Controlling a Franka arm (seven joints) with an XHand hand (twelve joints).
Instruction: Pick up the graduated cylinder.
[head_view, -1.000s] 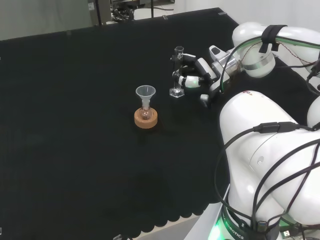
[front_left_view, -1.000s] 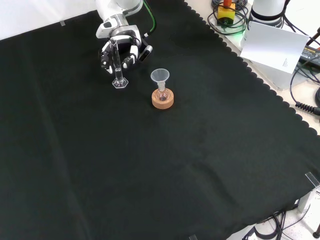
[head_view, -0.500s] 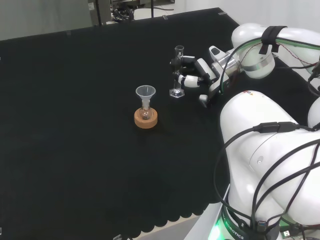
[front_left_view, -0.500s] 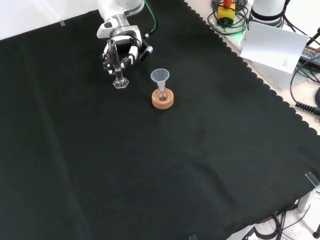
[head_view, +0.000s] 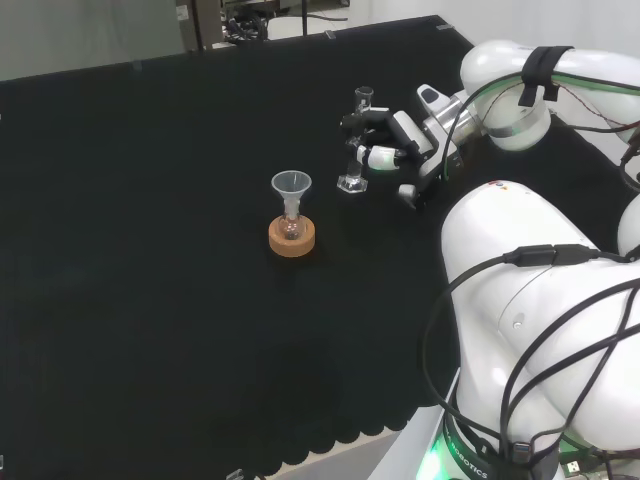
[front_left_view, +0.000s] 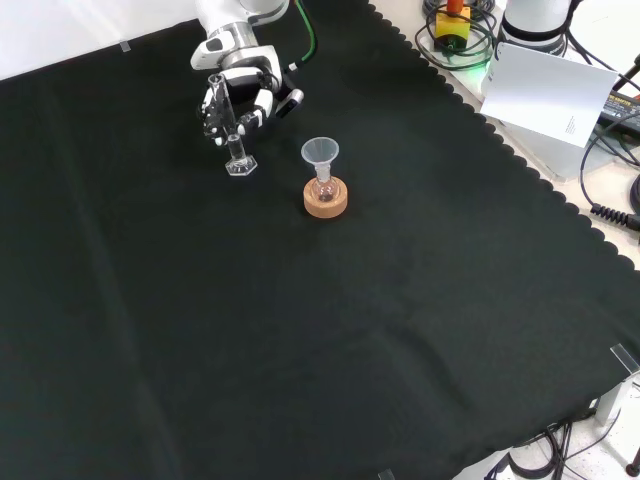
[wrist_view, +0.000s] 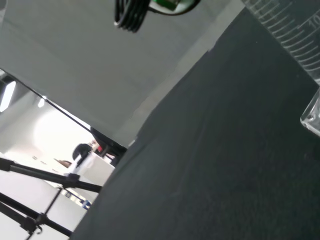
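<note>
The graduated cylinder (head_view: 353, 168), a thin clear tube on a hexagonal foot, stands tilted at the far side of the cloth in the head view. The hand (head_view: 398, 137) has its fingers and thumb curled round the tube's upper half. In the front view the cylinder (front_left_view: 237, 152) leans with its top to the left, and the hand (front_left_view: 250, 95) grips it from behind. Its foot is at or just above the cloth; I cannot tell which. The wrist view shows the cylinder's marked wall (wrist_view: 295, 35) close by.
A clear funnel (head_view: 291, 186) sits in a small flask on a cork ring (head_view: 292, 238), a short way nearer than the cylinder in the head view. In the front view the cork ring (front_left_view: 326, 199) is to the right of the cylinder's foot. Cables and a paper sheet (front_left_view: 550, 90) lie beyond the cloth's scalloped edge.
The hand has closed on the cylinder. The cylinder now leans, with its top moved left in the front view. The funnel and flask have not moved.
</note>
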